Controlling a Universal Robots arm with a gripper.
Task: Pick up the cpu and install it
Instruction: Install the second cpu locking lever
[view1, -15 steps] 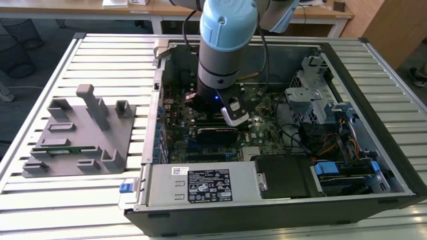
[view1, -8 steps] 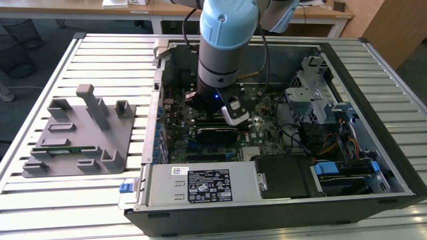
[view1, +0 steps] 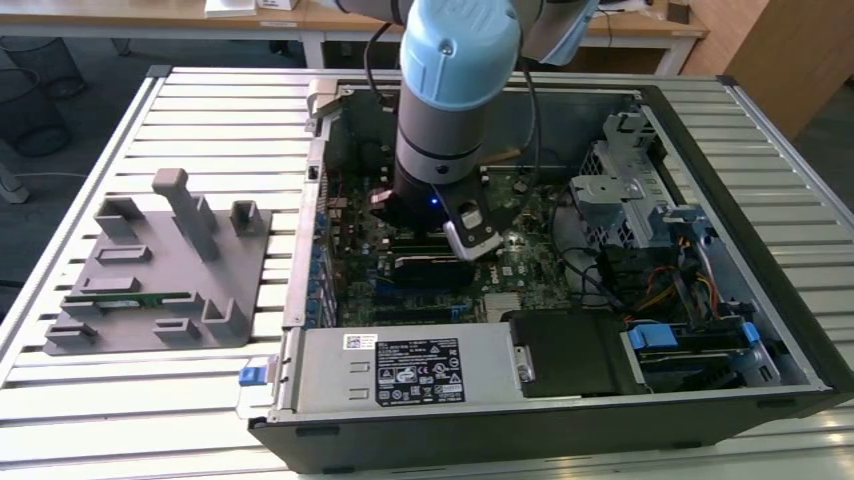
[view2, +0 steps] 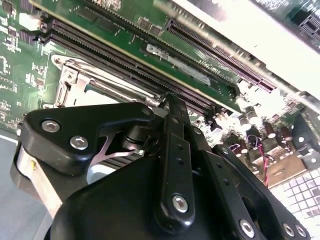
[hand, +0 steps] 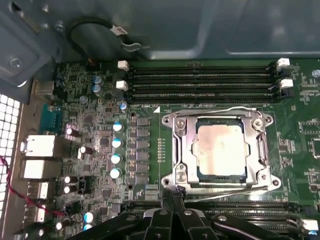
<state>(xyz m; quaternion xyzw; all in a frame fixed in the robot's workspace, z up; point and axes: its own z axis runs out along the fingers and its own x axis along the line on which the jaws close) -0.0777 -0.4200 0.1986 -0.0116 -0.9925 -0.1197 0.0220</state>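
On the slatted table the open case takes up most of the side toward the exterior view's right, and my arm reaches down into it over the green board. Beside the case, toward the exterior view's left edge of the table, sits the grey fixture, with a thin green memory stick lying in one of its slots. Inside the case, the silver power supply fills the near edge, and a drive cage with blue clips stands along the side toward the exterior view's right. On the board, in the first wrist view, four long black memory slots run along the edge next to the case wall, and just beside them lies the socket with its metal frame closed flat and its wire levers lying along the frame's edges. The cpu sits inside that socket, its shiny top showing through the frame's square window, lying level and square with it. My gripper hangs right at the socket's edge, its tip close over the frame's corner; whether it touches the metal I cannot tell. In both wrist views its black fingers are pressed together to one narrow point with nothing between them. Rows of small capacitors stand beside the socket, toward the rear ports.
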